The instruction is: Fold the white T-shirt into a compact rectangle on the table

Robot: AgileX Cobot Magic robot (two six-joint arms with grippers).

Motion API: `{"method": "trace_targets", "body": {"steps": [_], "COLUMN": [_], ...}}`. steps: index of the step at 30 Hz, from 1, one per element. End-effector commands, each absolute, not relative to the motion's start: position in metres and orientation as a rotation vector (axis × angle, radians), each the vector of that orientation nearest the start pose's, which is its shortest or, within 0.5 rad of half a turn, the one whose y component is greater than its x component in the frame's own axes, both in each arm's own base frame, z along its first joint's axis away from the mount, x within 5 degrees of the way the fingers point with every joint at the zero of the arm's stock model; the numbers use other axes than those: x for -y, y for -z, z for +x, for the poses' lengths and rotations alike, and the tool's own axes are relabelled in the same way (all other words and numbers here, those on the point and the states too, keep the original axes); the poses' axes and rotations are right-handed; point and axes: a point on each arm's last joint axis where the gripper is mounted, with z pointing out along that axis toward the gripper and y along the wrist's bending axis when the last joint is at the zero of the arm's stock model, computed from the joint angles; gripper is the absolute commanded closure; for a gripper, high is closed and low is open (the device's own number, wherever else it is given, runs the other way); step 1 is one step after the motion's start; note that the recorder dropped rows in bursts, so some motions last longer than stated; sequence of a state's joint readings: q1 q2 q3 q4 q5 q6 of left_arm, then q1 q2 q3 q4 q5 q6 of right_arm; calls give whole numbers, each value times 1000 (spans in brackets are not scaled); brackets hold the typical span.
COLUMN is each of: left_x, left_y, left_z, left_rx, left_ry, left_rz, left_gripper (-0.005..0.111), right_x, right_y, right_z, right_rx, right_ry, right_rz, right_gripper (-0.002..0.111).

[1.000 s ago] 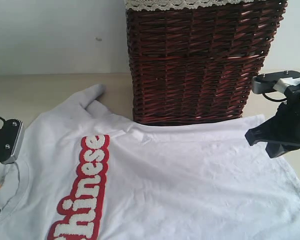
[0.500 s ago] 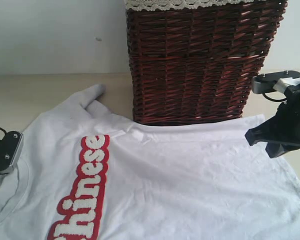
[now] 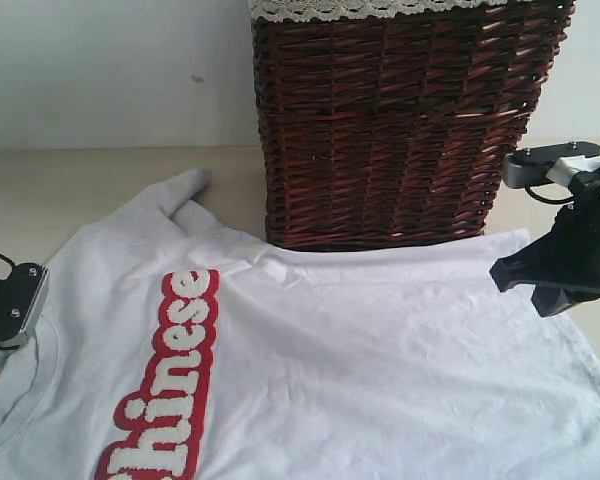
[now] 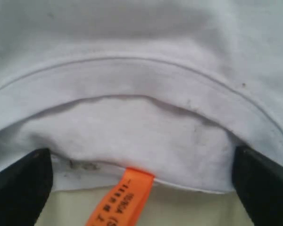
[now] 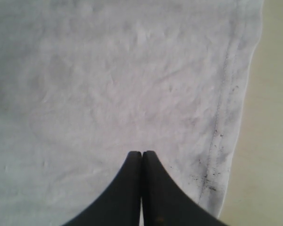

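T-shirt [image 3: 380, 360] lies unfolded on the table [image 3: 80, 180], first fold not begun: left gripper [image 4: 141, 186], wide open and empty around the collar [image 4: 132, 84], must close next; right gripper [image 5: 142, 157] is closed, empty.

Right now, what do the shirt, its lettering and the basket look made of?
White T-shirt: soft matte knit, likely cotton; fine creases, stitched hem. Lettering: fuzzy white pile edged red, perhaps chenille. Basket: woven wicker, dark reddish-brown, slight sheen on strands.

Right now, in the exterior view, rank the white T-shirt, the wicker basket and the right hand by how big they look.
1. white T-shirt, partly cropped
2. wicker basket, top cropped
3. right hand
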State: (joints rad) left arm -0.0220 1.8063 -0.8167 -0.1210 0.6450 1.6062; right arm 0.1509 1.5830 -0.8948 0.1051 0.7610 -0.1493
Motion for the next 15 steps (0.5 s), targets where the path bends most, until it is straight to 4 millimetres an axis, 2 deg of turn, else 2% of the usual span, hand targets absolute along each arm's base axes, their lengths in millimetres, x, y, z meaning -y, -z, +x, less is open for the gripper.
{"method": "trace_targets", "body": {"steps": [1,4,9,11,13,14,15], "left_x": [11,11,11,11,11,11,11], "left_y": [-104,-104,-104,-104,-104,-104,-104], "left_z": [280,280,280,280,280,280,280], "left_rx": [-2205,-2204,-2204,-2204,-2204,-2204,-2204], "left_ry": [32,30,30,30,30,30,30], "left_rz": [2134,2133,2133,2133,2133,2133,2133], "left_gripper": [1,1,1,1,1,1,1], "right_x": [-49,-53,-56,-56,-56,-56,-56], "right_y": [-197,-197,-198,-198,-198,-196,-195], "right_z": [277,277,278,279,279,277,276], "right_rx": [-2880,-2870,-2840,-2838,-2831,-2828,-2827], "right_ry": [-113,-176,-219,-219,-214,-208,-206], "right_rz": [-422,-442,-453,-453,-484,-530,-554], "right_gripper": [108,101,77,66,50,37,31]}}
